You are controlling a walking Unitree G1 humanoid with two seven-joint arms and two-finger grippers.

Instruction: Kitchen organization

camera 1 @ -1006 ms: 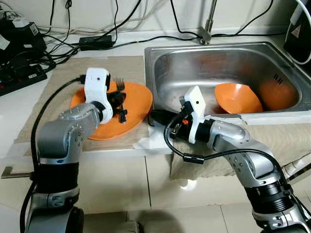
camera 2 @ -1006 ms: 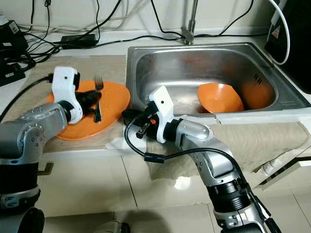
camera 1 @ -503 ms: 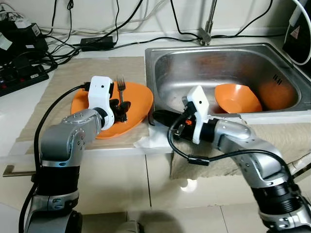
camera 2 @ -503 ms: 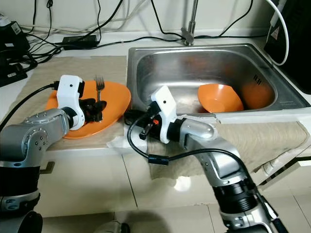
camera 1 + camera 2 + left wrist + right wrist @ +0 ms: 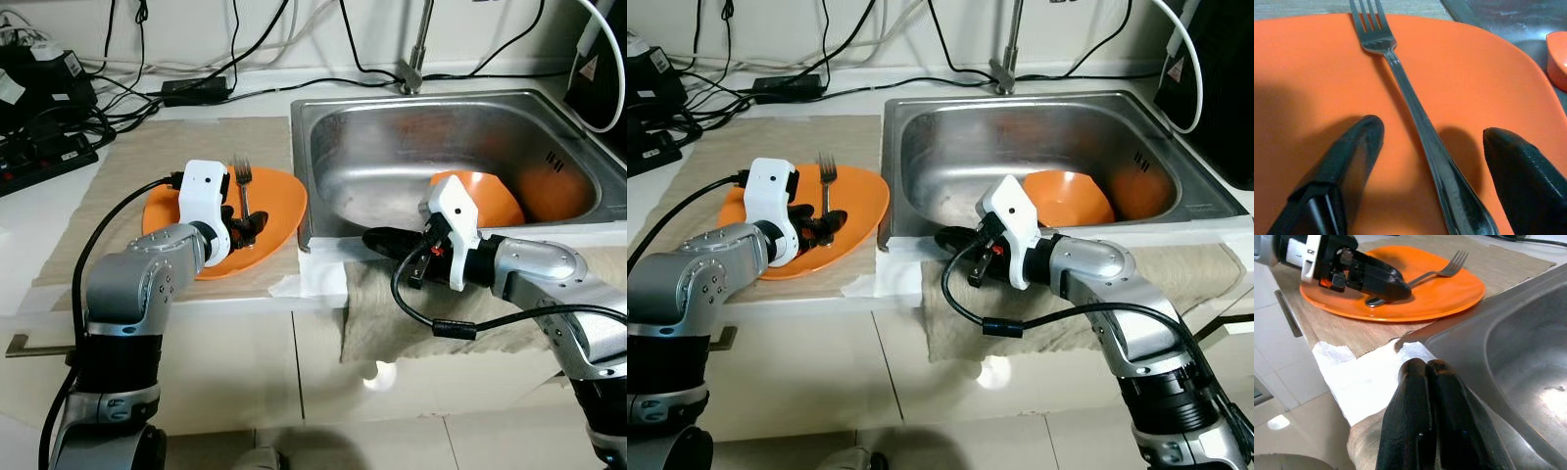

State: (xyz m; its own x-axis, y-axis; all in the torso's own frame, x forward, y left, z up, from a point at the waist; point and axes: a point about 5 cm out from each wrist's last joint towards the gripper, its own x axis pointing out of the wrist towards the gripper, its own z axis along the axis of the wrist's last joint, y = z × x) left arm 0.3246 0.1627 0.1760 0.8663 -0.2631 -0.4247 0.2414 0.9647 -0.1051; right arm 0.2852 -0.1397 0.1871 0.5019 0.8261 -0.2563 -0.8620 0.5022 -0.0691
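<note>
Kitchen counter here is white, with a beige cloth (image 5: 118, 166) spread on the left and a steel sink (image 5: 392, 147) on the right. An orange plate (image 5: 279, 196) sits on the cloth with a fork (image 5: 1415, 117) lying across it. The left gripper (image 5: 1427, 161) is down on the plate, fingers spread wide on either side of the fork handle. The right gripper (image 5: 1427, 382) has its fingers pressed together, empty, over the sink's near rim. An orange bowl (image 5: 490, 196) sits in the sink's right end. Cables (image 5: 127, 69) run along the far wall.

White counter (image 5: 59, 201) (cables along the wall), glossy tiled front.
</note>
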